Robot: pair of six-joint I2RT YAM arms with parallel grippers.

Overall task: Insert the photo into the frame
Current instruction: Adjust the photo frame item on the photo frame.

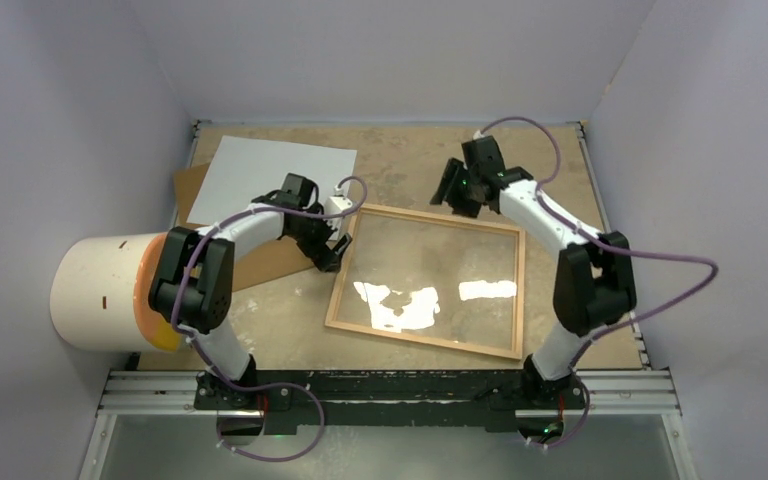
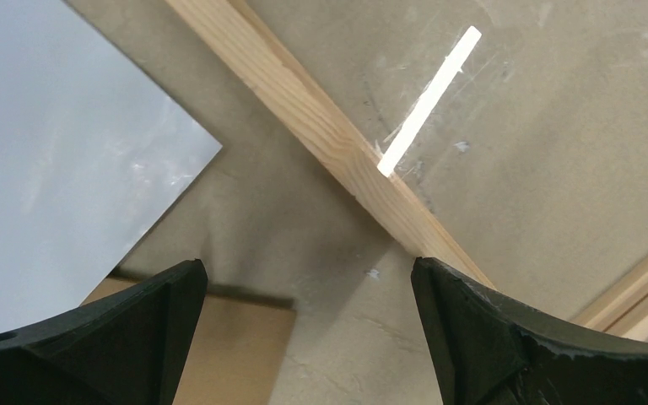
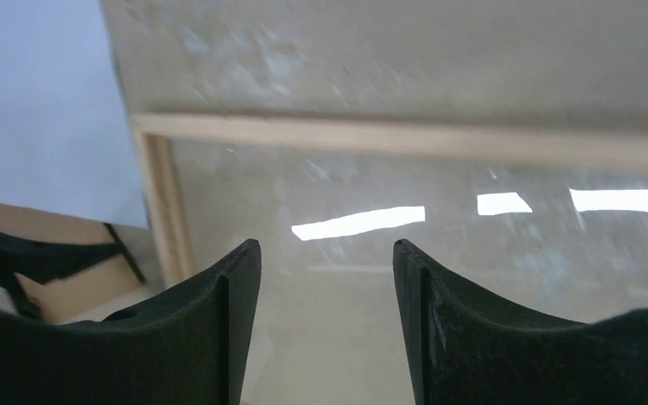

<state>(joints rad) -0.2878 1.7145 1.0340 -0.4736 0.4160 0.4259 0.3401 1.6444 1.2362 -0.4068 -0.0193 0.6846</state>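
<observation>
Far left, off the table's edge, a white drum [image 1: 95, 290] with an orange end is lying on its side; can't tell what's inside it. Next over, the photo [image 1: 275, 170] is lying white side up at the far-left part of the table [image 1: 560, 330], partly overlapping a brown board [image 1: 260, 262]. It's sitting near the frame's far-left corner but apart from it, so it's not in the frame.

The left gripper [image 1: 332, 250] is hovering low right by the frame's left rail, fingers spread wide with nothing between them. Its wrist camera is showing the wooden rail running diagonally across the gap.

The frame [image 1: 420, 338] is lying flat mid-table, holding just its glass pane, which is bouncing back bright ceiling lights, with the tabletop showing through it.

The right gripper [image 1: 457, 195] is hanging above the frame's far edge, fingers partly spread and gripping nothing.
</observation>
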